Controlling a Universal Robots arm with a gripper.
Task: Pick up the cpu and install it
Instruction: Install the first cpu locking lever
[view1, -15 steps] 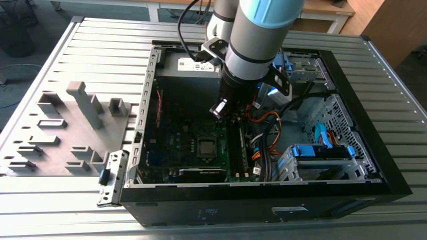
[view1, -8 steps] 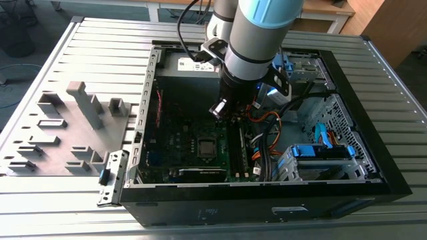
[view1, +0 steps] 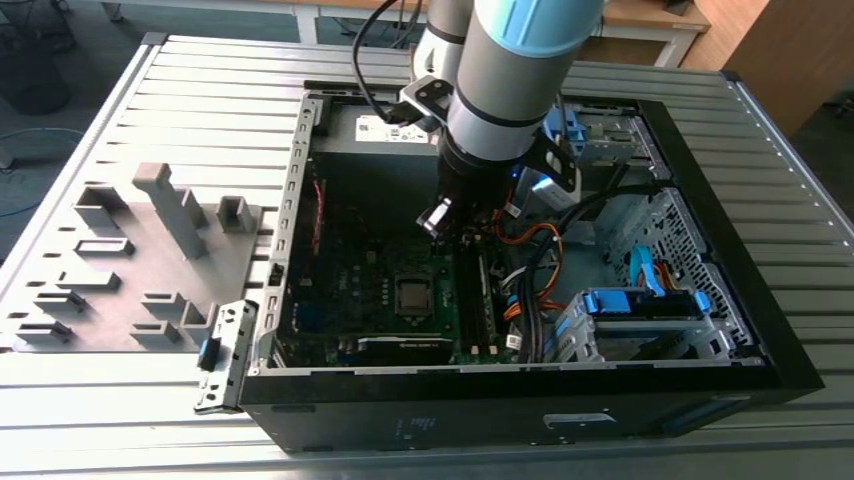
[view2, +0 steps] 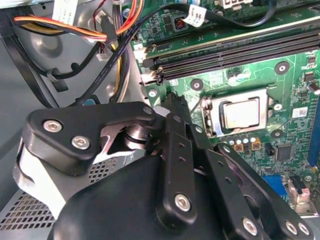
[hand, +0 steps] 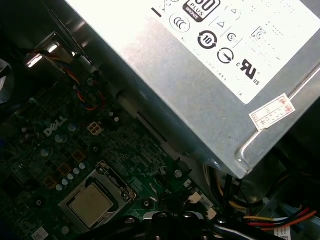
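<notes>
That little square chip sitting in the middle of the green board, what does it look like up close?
The cpu is a small, flat square with a dull silvery-gray metal top that looks smooth and slightly reflective. It lies flat and level inside a rectangular silver-framed socket on the green motherboard, framed on all sides by that metal. In the first wrist view it shows as the same pale square. Nothing grips it; the tool hangs above the board beside it, apart from it.

A ribbed, silvery-grey metal tabletop (view1: 160, 90) of long parallel slats fills most of the exterior view. Beyond its far edge stands a pale wooden desk (view1: 654, 15) on white legs, and a dull grey floor (view1: 54, 130) lies on the exterior view's left.
</notes>
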